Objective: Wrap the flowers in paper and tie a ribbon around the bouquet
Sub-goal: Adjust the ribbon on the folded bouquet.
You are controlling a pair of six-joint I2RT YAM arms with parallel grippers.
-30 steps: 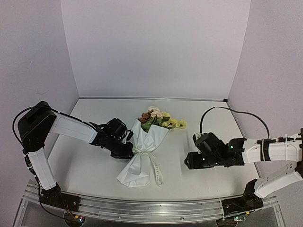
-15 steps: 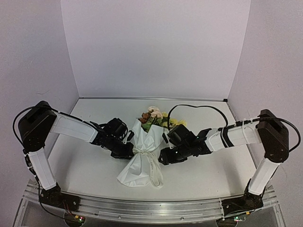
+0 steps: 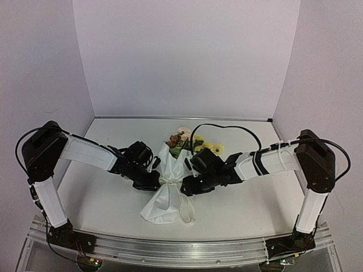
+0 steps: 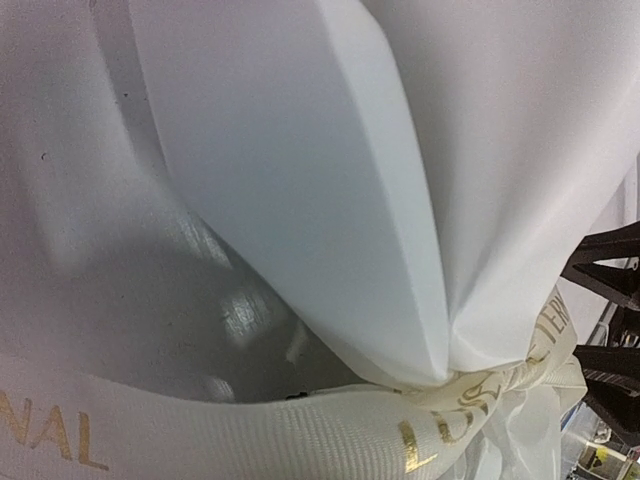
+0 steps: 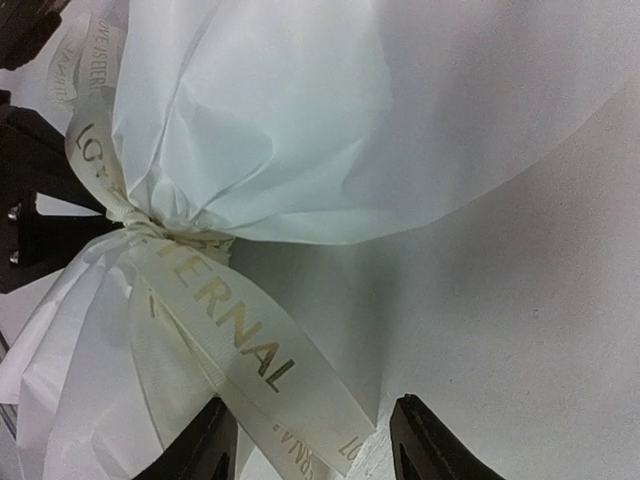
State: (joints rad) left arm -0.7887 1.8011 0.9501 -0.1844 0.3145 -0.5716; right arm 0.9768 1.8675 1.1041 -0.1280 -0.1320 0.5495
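The pale grey desk [image 3: 102, 204] carries one thing, lying flat near its middle: the bouquet [image 3: 169, 178], a cone of thin white paper with its wide rim towards the far wall and its loose skirt fanned towards the arms' bases. The large white sheet of paper [image 3: 160, 205] is gathered to a narrow waist. The yellow, pink and cream artificial flowers [image 3: 190, 143] with green leaves show above the rim.

The black left hand [image 3: 148, 180] sits against the left side of that waist with its fingers pressed together. Its own camera shows no fingers, so I cannot tell whether they pinch anything. The black right hand [image 5: 315, 445] is low at the waist's right side, its fingers [image 5: 200, 452] standing apart.

The narrow cream fabric ribbon with gold lettering [image 5: 240, 350] is knotted round the waist. One tail runs down to the gap between the right fingers, just beside the left one.

Wrapping looks done, and the tying seems to be in its last stage. The next move probably calls for the right hand to close on that floppy tail and draw it outward to snug the knot without dragging the light cone along.
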